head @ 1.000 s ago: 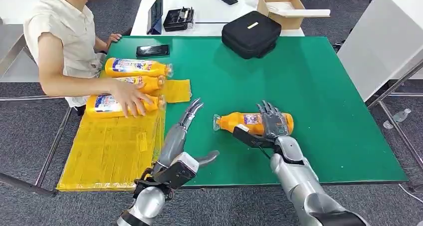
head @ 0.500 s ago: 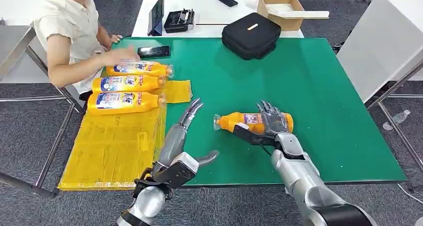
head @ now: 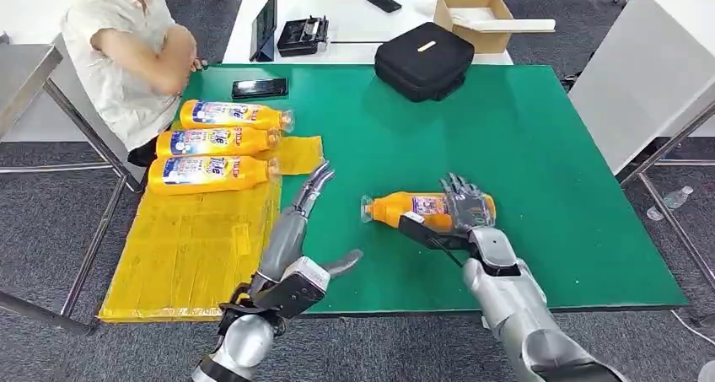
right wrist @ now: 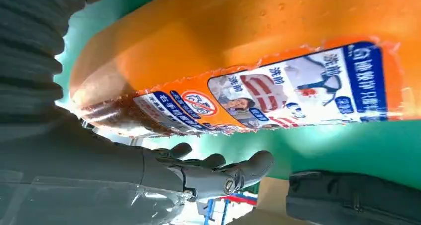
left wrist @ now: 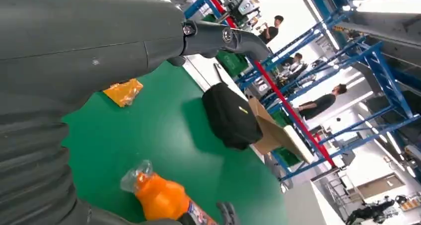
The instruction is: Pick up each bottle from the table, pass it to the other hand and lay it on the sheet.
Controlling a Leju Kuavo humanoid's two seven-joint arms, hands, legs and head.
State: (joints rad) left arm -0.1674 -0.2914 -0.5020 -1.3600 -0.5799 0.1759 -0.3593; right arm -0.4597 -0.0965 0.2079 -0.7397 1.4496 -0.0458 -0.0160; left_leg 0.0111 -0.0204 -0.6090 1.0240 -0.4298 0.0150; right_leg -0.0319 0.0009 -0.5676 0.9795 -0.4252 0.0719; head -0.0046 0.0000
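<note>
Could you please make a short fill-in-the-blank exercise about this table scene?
1. ____ orange plastic bottles lie at the far end of the yellow sheet.
2. The robot's ____ hand rests over the lone orange bottle on the green table.
3. The left hand holds ____.
4. The black zipped bag sits on the table's ____ edge.

Missing words: three; right; nothing; far

I see one orange bottle (head: 422,207) lying on its side on the green table (head: 548,163), clear cap end toward the sheet, printed label facing up. Three more orange bottles (head: 215,142) with blue-and-white labels lie side by side, parallel, caps pointing toward the table's middle, at the far end of the yellow sheet (head: 190,247), which overhangs the table's left edge.
</note>
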